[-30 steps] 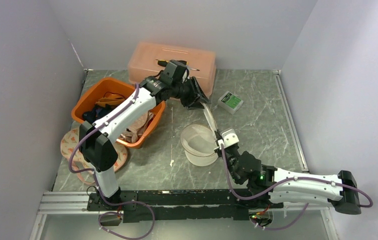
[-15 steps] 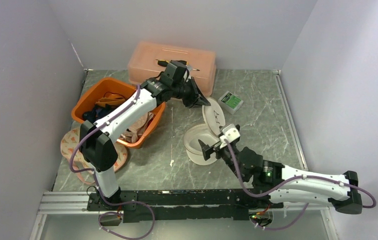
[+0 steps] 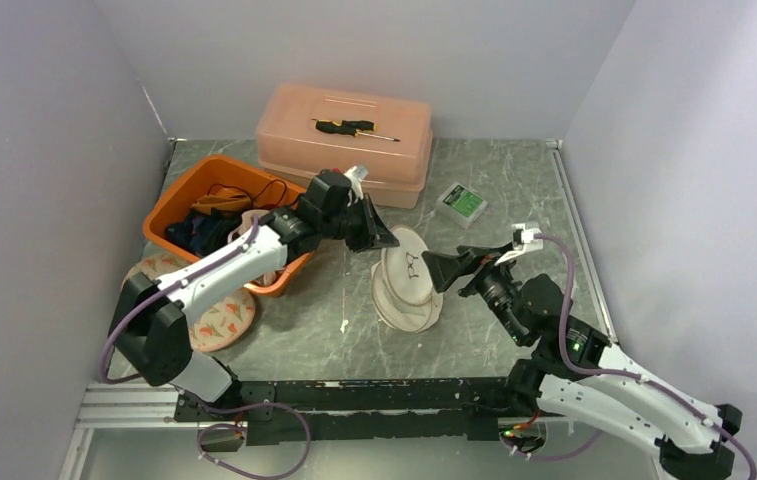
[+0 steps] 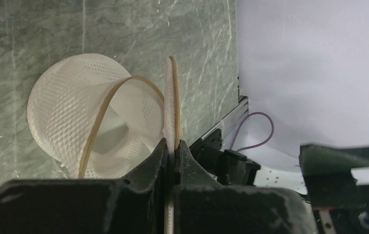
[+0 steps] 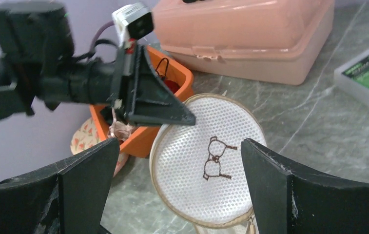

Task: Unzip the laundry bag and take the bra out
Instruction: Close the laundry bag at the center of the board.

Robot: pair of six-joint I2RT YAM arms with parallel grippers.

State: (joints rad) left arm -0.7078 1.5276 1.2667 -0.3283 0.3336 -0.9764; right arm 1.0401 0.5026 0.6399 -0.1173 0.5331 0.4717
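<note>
**The left claw is pinching the laundry bag while the right claw is waiting wide open.**
The bag is sitting in the middle of the bench. It looks light and floppy, so I think its stiffer round rim is the best place to grab. The left claw is squeezing the edge of the flap, which is standing up. The right claw is holding nothing, just beside the flap. I can only partly see the bra.
</note>
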